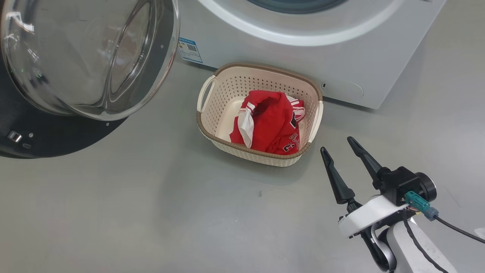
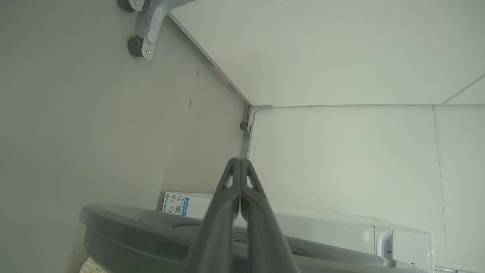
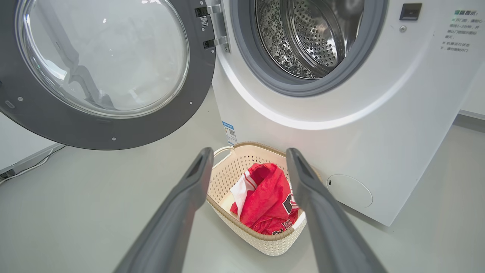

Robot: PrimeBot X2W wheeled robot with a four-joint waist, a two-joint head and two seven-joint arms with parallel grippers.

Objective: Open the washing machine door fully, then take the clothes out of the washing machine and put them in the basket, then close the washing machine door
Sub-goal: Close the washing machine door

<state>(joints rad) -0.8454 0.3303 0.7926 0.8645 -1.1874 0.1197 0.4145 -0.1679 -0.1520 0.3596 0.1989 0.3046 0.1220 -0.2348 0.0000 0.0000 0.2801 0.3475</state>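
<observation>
- The washing machine door (image 3: pixel 102 72) hangs wide open to the left of the washing machine (image 3: pixel 379 132). The clothes (image 1: pixel 271 127) lie heaped in the basket (image 1: pixel 223 98), which sits on the floor (image 1: pixel 151 212) just in front of the machine, below its mouth.
- The drum (image 3: pixel 310 34) looks bare where it shows, but its lower front is hidden. Shutting the door now could trap a piece left inside.
- The left fingers (image 2: pixel 225 197) are pressed together with nothing between them, and sit close against the door's dark rim. A push from such narrow tips may skid off the glossy rim, so the door swings only partway or fails to latch.
- A hard shove could slam the door, or make it bounce back open.
- The right fingers (image 1: pixel 333 174) are spread fully apart and hold nothing, near the basket's right front corner. If that arm drifts forward it could knock the basket or stand in the door's sweep.
- The door's arc passes above the basket. The red heap rises about to the rim, so a low edge might brush it, though I cannot tell the clearance.
</observation>
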